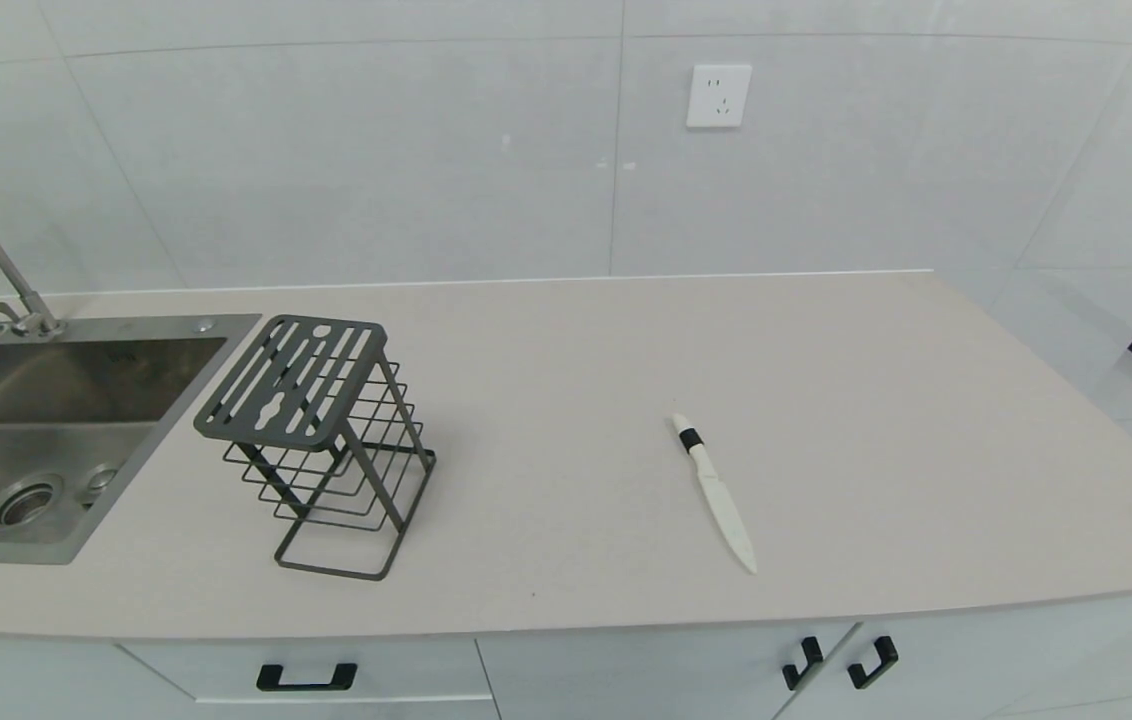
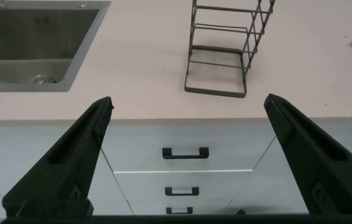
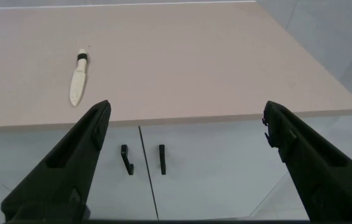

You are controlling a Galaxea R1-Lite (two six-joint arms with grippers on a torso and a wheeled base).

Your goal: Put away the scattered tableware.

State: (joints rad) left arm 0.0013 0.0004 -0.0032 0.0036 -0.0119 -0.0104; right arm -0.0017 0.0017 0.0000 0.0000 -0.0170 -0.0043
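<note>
One knife (image 1: pixel 714 492), well beyond both spread jaws

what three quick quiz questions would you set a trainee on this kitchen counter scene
1. True or false: the white knife stands in the wire rack.
2. From the knife, the rack is toward the robot's: A left, B right, C straight behind it, against the wall.
3. Fill in: the left tool and right tool are both ____.
Key: 1 false, it lies flat on the counter, apart from the rack. 2 A. 3 open, holding nothing.
</note>
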